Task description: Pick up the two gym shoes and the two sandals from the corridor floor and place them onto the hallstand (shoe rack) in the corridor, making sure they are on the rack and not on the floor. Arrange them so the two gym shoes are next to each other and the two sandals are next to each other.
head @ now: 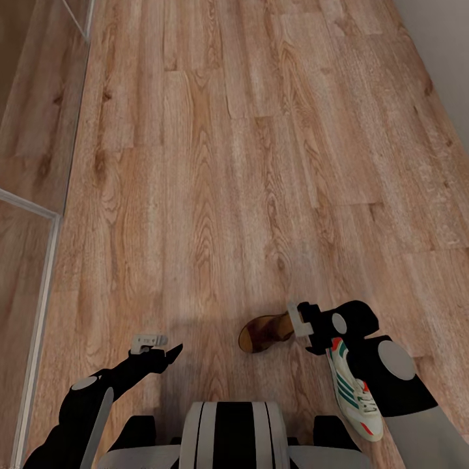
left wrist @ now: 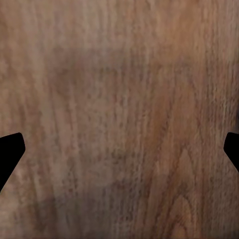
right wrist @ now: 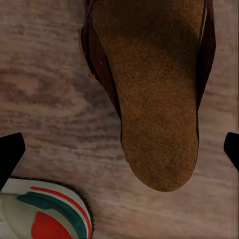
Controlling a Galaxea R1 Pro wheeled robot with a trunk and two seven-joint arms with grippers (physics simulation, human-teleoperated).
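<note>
Wood-grain plank flooring stretched ahead, with a glass panel edge along the 9 o'clock side. One sandal lay on the corridor floor at about 5 o'clock from the picture's centre, just beside the right pincer. A gym shoe lay near it, partly under the right arm. In the right wrist view the fingers stood wide apart above the sandal's tan footbed. The left pincer hovered over bare planks, its fingers apart too.

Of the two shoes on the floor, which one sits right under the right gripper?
The brown sandal, directly below the open right gripper; the white gym shoe lies off to its side.
</note>
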